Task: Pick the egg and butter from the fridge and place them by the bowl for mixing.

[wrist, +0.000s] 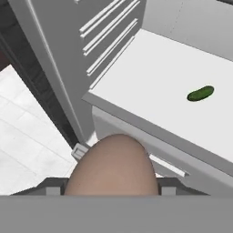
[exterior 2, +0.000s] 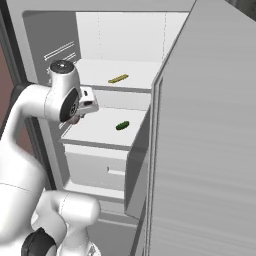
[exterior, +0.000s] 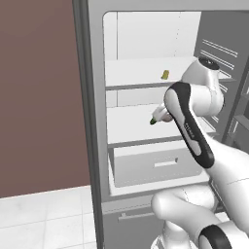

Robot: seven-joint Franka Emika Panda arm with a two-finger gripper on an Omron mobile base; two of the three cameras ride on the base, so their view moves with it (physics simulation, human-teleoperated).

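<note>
My gripper (wrist: 112, 189) is shut on the egg (wrist: 113, 166), a smooth brownish-pink oval that bulks large between the fingertips in the hand view. In the right base view the gripper (exterior 2: 79, 117) hangs in front of the open fridge (exterior 2: 210, 150), just outside the left end of its middle shelf. The butter (exterior: 165, 74) (exterior 2: 118, 78), a thin yellow stick, lies on the upper shelf, above and beyond the gripper. The bowl is out of view.
A small dark green oblong item (wrist: 200, 93) (exterior 2: 122, 125) (exterior: 154, 119) lies on the middle shelf. Below that shelf is a white drawer (exterior: 158, 165). The open fridge door (exterior 2: 200, 125) stands close on the right, and ribbed racks (wrist: 109, 32) line the left wall.
</note>
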